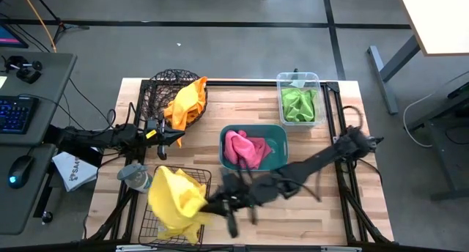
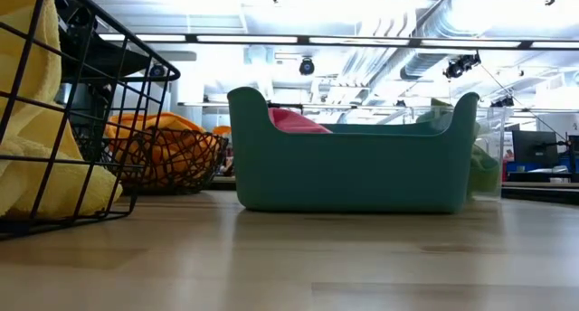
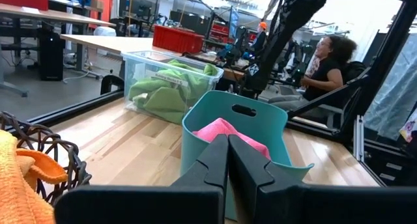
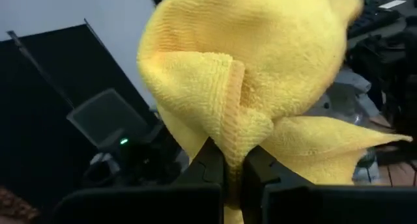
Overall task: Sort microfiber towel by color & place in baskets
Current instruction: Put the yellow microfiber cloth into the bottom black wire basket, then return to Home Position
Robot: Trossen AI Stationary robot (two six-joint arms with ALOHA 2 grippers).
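The right gripper (image 1: 209, 206) reaches across the front of the table (image 1: 315, 215) with its fingers pinched tight on a yellow towel (image 1: 178, 199), holding it over the black wire basket (image 1: 146, 226) at the front left corner; in the right wrist view the yellow towel fills the middle and hides what lies under it. The left gripper (image 3: 228, 160) sits closed and empty beside the round wire basket (image 1: 160, 87), which holds an orange towel (image 1: 187, 102). In the middle stands the teal tub (image 1: 253, 132) with a pink towel (image 1: 245, 149) inside, and behind it to the right the clear bin (image 1: 299, 80) holds green towels (image 1: 298, 104). A grey-blue plastic container stands just left of the black basket. From table level the tub blocks most of the clear bin. A person (image 3: 322, 68) sits beyond the table, partly hidden by the frame
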